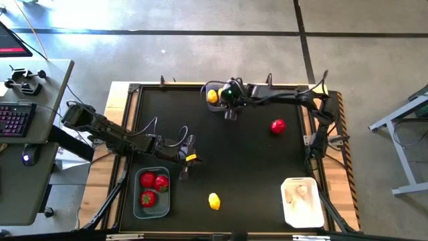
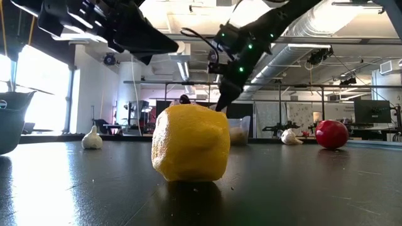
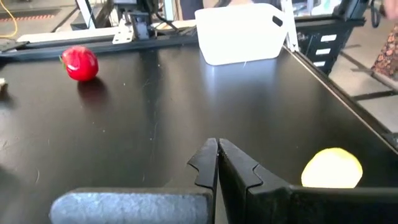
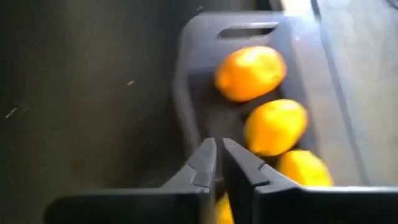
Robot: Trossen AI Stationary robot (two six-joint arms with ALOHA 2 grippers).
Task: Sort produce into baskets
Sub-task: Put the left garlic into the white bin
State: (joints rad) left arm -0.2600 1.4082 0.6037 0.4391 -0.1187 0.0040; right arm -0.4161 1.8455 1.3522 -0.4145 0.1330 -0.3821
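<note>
My left gripper (image 1: 186,158) (image 3: 217,163) is shut and empty, low over the table's left middle. A yellow lemon (image 1: 214,201) (image 3: 331,168) (image 2: 191,143) lies on the table near the front edge. A red fruit (image 1: 277,126) (image 3: 81,63) (image 2: 331,134) lies right of centre. My right gripper (image 1: 229,102) (image 4: 219,160) is shut and empty, over the wall of the far grey basket (image 1: 215,96) (image 4: 199,74), which holds several lemons (image 4: 250,72). A near grey basket (image 1: 152,194) holds three red fruits. A white basket (image 1: 302,201) (image 3: 242,32) holds whitish bulbs.
In the low view two garlic bulbs (image 2: 92,139) (image 2: 290,136) lie on the table, far left and far right. The black table has a raised rim (image 1: 134,90). A desk with a keyboard (image 1: 15,119) stands to the left. Open tabletop lies between the lemon and the red fruit.
</note>
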